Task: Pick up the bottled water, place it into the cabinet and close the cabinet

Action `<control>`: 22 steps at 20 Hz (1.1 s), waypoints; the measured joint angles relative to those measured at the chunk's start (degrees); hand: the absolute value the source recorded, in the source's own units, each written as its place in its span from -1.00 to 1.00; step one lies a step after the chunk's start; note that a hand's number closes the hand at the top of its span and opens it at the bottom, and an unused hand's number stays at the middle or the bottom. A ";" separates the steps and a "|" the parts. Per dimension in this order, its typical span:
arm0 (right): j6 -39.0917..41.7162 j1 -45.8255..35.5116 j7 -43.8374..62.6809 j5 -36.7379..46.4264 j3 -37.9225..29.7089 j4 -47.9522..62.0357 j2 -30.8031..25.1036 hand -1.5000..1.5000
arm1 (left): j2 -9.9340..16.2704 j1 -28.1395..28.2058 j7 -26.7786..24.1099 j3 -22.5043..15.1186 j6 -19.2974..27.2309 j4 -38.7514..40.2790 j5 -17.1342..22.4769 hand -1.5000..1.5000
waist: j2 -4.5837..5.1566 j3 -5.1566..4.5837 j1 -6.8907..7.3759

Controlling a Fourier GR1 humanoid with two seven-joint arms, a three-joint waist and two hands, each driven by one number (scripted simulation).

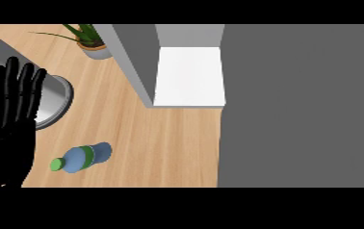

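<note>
On light wooden counter (pixel 171 141), head view: blue plastic water bottle with green cap and band (pixel 83 158), standing upright, lower left. Left hand (pixel 18 108) resting, fingers straight, apart. White-floored grey cabinet (pixel 189 76), open. Likely light, smooth, prone to tipping; grasp mid-body.

The counter (pixel 163 141) looks like pale, matt wood with fine grain. The bottled water (pixel 82 158) is translucent blue plastic with a green cap. The round sink (pixel 58 100) near the counter's left edge has a brushed metal sheen.
</note>
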 measured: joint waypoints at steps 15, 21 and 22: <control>6.12 10.09 9.35 -4.92 11.18 -15.07 0.05 -1.00 | -2.88 31.70 -8.88 11.15 -14.50 -12.91 28.45 -1.00 | -0.74 -0.13 1.08; 4.75 12.97 12.63 -0.87 17.86 -20.61 1.39 -1.00 | -2.98 41.54 -10.05 17.08 -21.04 -13.14 33.37 -1.00 | -0.74 -0.10 0.97; 4.46 13.17 13.18 -0.54 18.58 -21.11 1.51 -1.00 | -2.88 43.21 -10.14 18.12 -22.05 -13.17 34.29 -1.00 | -0.74 -0.09 1.00</control>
